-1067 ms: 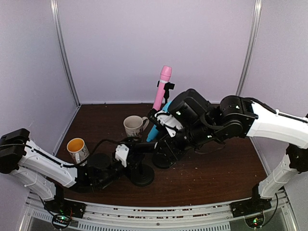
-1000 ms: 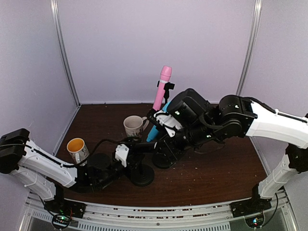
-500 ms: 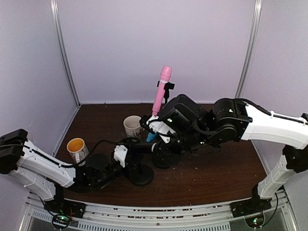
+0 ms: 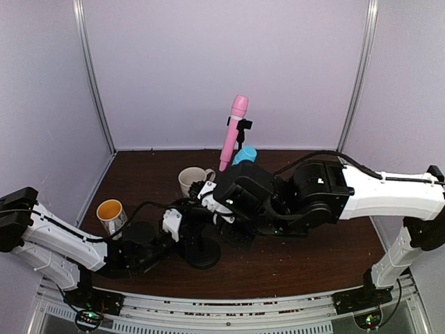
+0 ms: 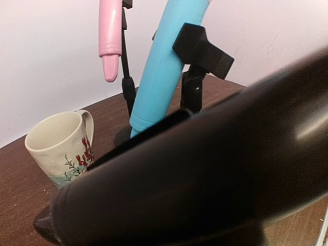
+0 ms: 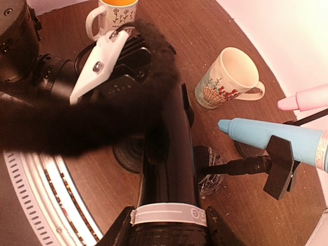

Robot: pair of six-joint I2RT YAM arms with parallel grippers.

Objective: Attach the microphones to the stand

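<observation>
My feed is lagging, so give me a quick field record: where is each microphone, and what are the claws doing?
pink microphone: clipped on tall stand
blue microphone: clipped on second stand, tilted
black microphone: gripped in right claw, over near stand
left claw: at near stand, grip hidden
mugs: white mug and orange-lined mug, left of stands
</observation>
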